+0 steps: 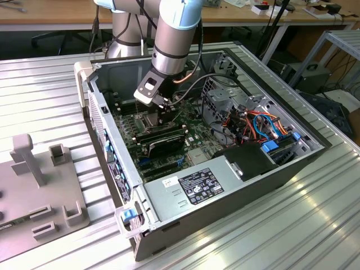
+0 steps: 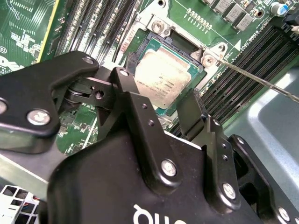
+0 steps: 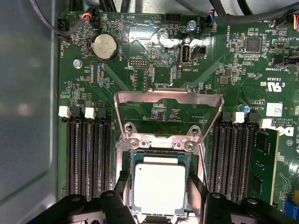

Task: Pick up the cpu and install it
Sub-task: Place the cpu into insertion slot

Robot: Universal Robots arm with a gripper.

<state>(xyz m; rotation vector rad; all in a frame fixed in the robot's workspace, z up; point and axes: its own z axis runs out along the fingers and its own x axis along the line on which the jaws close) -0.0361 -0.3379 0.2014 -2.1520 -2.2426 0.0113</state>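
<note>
Well, there's one cpu [image 3: 159, 191], one socket [image 2: 180, 43], and one gripper [image 3: 159, 182] with two fingers [image 3: 122, 189]. The jaws stand narrow, at just the chip's width, pinching it by two opposite edges. The cpu lies between them, down in the socket. One metal plate [image 3: 168, 97] stands flipped open beyond the fingertips. Two banks of slots [image 3: 88, 154] flank the jaws, one outside each finger.

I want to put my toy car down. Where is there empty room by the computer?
Bare ribbed table lies on the exterior view's right of the computer case, and beyond the grey fixture plate. Inside is crowded: end effector at the cpu, memory sticks, cables.
</note>
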